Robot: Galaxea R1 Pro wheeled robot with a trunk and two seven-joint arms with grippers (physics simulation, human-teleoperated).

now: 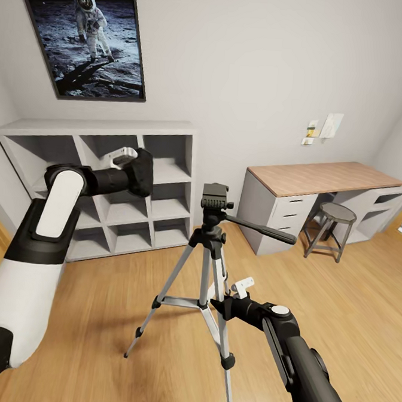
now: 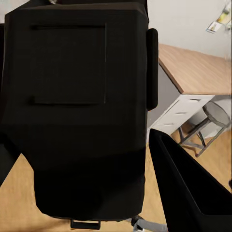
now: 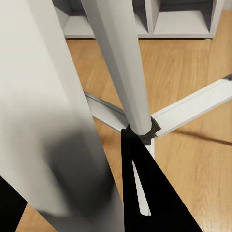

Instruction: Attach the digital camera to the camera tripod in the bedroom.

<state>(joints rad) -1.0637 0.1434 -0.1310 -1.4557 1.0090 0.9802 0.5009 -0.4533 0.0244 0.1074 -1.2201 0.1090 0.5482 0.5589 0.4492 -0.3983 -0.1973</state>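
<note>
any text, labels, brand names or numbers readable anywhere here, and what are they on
None can be read.
The papers pinned on the wall above the desk: too small and blurred to tell whether they carry any writing.
The astronaut poster: picture only, no caption visible.
The digital camera in the left gripper: plain black back, no visible brand.
The camera tripod: no visible markings.

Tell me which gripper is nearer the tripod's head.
Left. The left gripper holds the digital camera up beside the tripod's head; the right gripper sits lower, among the legs.
</note>
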